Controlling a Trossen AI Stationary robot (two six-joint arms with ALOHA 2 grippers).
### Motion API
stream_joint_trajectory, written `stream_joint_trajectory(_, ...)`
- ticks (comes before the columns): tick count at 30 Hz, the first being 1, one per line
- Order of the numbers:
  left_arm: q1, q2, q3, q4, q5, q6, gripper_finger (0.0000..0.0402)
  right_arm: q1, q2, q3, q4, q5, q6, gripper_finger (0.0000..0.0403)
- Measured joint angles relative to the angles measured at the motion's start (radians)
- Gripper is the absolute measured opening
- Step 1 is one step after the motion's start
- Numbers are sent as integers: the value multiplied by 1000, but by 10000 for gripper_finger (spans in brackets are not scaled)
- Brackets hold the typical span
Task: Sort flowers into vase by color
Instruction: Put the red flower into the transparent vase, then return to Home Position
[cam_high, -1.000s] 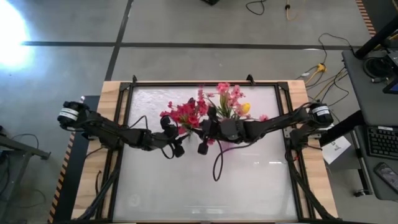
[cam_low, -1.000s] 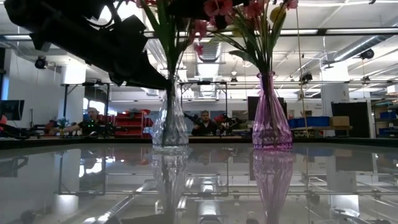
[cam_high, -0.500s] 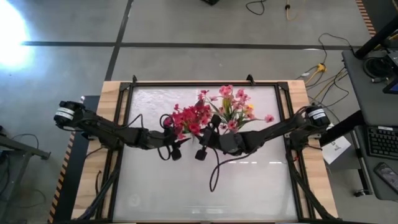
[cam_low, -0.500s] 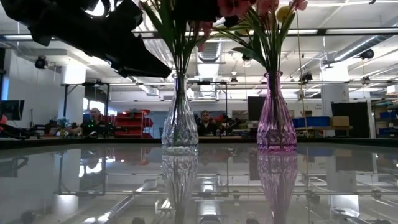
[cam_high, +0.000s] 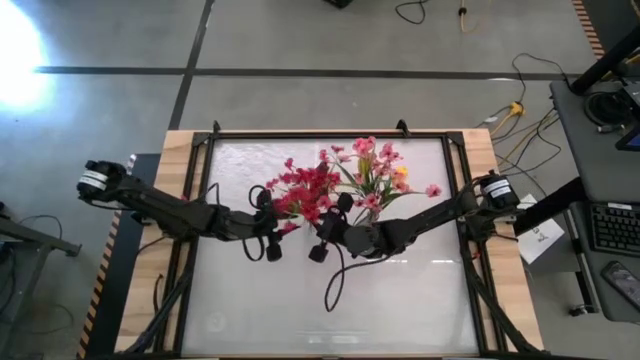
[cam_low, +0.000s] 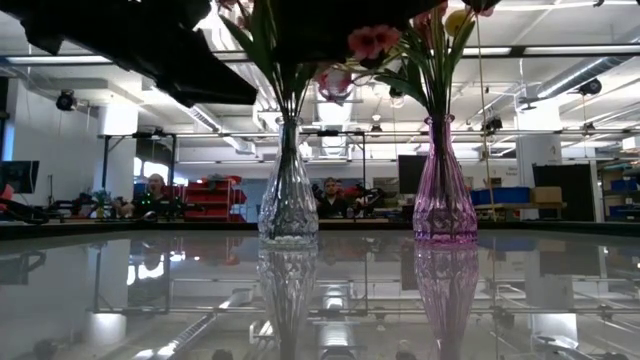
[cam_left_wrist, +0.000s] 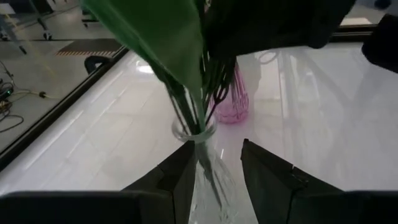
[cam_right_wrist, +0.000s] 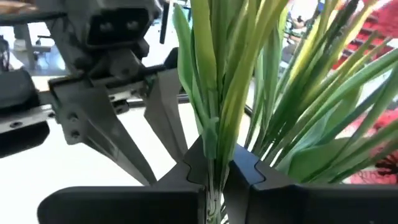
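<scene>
Since a second ago the clear vase (cam_low: 289, 190) has shifted toward mid-desk; left gripper (cam_left_wrist: 214, 171) jaws are part open near it, right gripper (cam_right_wrist: 214, 171) jaws clamp a stem (cam_right_wrist: 211, 124) above, stems already in the vase.

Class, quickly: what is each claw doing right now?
Left claw: fingers part open near the clear vase, not holding it.
Right claw: shut on a flower stem.

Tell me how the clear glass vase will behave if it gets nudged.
The clear vase is tall and narrow with long stems rising above it, so it probably tips easily. It looks like cut glass, likely fragile, and may slide on the glossy table.
</scene>
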Motion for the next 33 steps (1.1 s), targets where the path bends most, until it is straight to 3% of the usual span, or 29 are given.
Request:
stream_joint_trajectory(5,-5,-73,0,-71,-2,-15,116,-6,4,-1,-7,4,34,50)
stream_joint_trajectory(13,-14,-169,0,-226,-2,-61,116,12,-60,-2,-29,4,36,156)
stream_joint_trajectory(18,-41,-231,-16,-263,-2,-87,116,50,-147,-2,-169,4,59,205)
stream_joint_trajectory(22,-67,-276,-74,-196,-2,-120,116,85,-233,-2,-359,-15,127,228)
stream_joint_trajectory(26,-82,-283,-147,-49,-1,-133,116,97,-294,-2,-465,-160,173,242)
stream_joint_trajectory(33,-83,-239,-200,121,-1,-130,116,95,-285,-2,-396,-454,125,255)
